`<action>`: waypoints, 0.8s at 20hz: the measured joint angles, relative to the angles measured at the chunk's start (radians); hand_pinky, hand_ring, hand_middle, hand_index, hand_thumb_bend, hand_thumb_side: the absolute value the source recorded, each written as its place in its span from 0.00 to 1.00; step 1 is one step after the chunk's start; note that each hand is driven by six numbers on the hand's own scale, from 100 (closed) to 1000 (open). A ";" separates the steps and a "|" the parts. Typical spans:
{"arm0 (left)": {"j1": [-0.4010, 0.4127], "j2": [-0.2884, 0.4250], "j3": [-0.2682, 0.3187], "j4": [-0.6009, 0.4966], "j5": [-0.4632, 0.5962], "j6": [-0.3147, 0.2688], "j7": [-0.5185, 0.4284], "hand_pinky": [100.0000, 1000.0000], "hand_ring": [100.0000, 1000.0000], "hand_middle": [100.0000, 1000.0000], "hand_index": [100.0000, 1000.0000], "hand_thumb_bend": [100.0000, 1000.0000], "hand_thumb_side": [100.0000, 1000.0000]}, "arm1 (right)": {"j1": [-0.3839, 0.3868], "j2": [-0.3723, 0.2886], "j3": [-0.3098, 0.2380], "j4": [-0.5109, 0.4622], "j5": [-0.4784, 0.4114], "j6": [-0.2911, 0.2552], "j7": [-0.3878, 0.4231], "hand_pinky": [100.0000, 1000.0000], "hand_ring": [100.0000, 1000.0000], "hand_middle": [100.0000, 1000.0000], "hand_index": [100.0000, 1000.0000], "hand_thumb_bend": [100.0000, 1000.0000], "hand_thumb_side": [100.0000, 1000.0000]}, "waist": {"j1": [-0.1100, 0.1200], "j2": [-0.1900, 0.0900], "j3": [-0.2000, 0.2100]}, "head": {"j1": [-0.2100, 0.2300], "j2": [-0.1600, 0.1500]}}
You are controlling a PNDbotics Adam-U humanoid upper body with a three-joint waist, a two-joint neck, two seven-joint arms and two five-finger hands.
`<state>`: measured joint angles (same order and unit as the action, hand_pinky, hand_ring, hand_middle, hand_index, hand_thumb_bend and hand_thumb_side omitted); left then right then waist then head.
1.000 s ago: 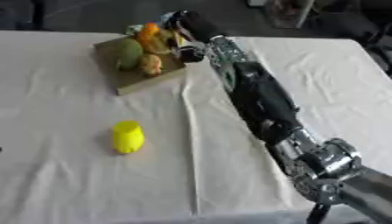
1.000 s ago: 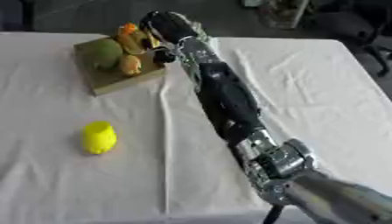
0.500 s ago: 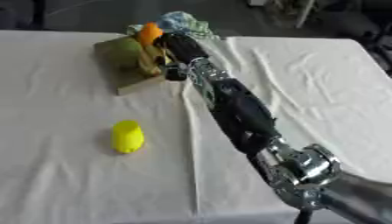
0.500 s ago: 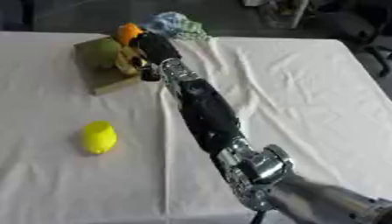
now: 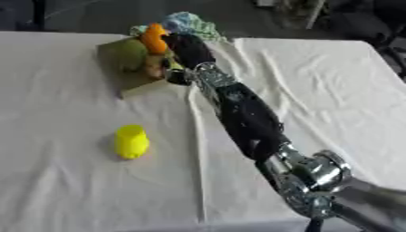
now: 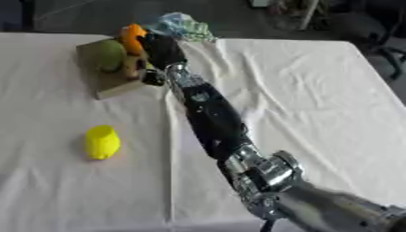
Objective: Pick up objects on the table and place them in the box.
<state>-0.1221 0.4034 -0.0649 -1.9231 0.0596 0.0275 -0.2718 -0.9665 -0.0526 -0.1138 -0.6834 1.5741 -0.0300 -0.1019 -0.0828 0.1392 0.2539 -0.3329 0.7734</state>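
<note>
Yellow cup (image 5: pixel 131 142) lies alone on the white surface (image 5: pixel 317 81), well apart from the right hand (image 6: pixel 161 49) at the box (image 5: pixel 139 81); whether its fingers are open I cannot tell

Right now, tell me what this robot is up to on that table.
The robot's right arm stretches across the white table with its right hand at the box near the far edge. The box already holds a green round thing and an orange thing. Whether the hand's fingers hold anything cannot be made out. A yellow object lies alone on the cloth, not yet picked up. A bluish-green crumpled thing sits behind the box.
</note>
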 measured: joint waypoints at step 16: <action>0.010 -0.004 0.000 0.000 0.000 0.002 0.003 0.59 0.47 0.52 0.68 0.00 0.97 | 0.008 -0.017 0.050 -0.125 -0.255 -0.173 0.017 0.71 0.74 0.80 0.96 0.00 0.37 | 0.000 -0.001 -0.035 | 0.006 0.000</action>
<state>-0.1118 0.3994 -0.0644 -1.9231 0.0600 0.0296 -0.2693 -0.9581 -0.0700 -0.0637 -0.8086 1.3188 -0.2034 -0.0845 -0.0830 0.1384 0.2191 -0.3274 0.7734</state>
